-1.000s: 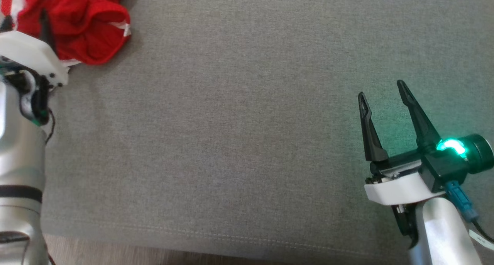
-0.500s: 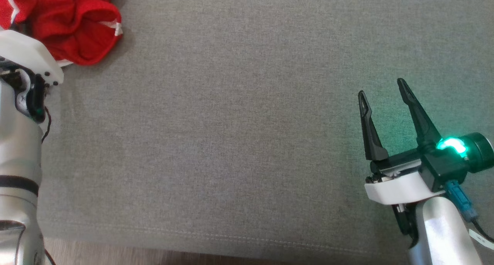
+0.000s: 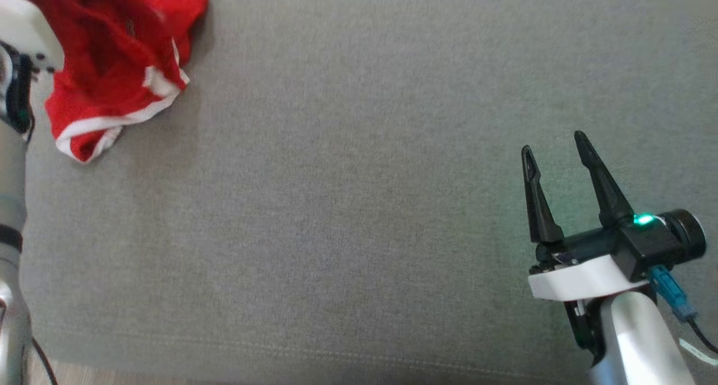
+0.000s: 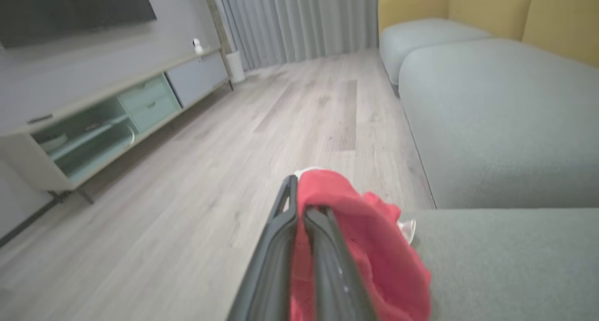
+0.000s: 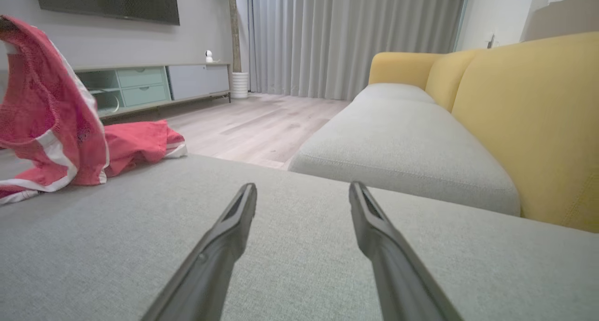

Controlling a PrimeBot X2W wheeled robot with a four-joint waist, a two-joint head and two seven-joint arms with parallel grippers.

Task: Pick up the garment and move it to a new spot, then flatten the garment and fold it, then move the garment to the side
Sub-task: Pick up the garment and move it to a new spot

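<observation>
The garment (image 3: 106, 87) is red with white trim and hangs bunched at the far left of the grey cushion (image 3: 359, 194). Its lower hem touches the cushion. My left gripper (image 4: 302, 199) is shut on the garment (image 4: 374, 251), and red cloth spills from between and beside the two fingers. In the head view the left arm's white wrist housing (image 3: 25, 34) sits over the cloth. From the right wrist, the garment (image 5: 47, 115) rises at the left and trails onto the seat. My right gripper (image 3: 555, 149) stands open over bare cushion at the lower right, holding nothing.
The cushion's front seam (image 3: 336, 354) runs along the bottom of the head view. Beyond it are a sofa seat (image 5: 402, 148) with yellow backs (image 5: 529, 120), wood floor (image 4: 187, 171), a low TV cabinet (image 4: 107, 115) and curtains (image 5: 346, 35).
My left gripper closed on the garment and raised it, so the cloth now hangs with its white-trimmed hem down. The head view shifted slightly. The right gripper stayed open and barely moved.
</observation>
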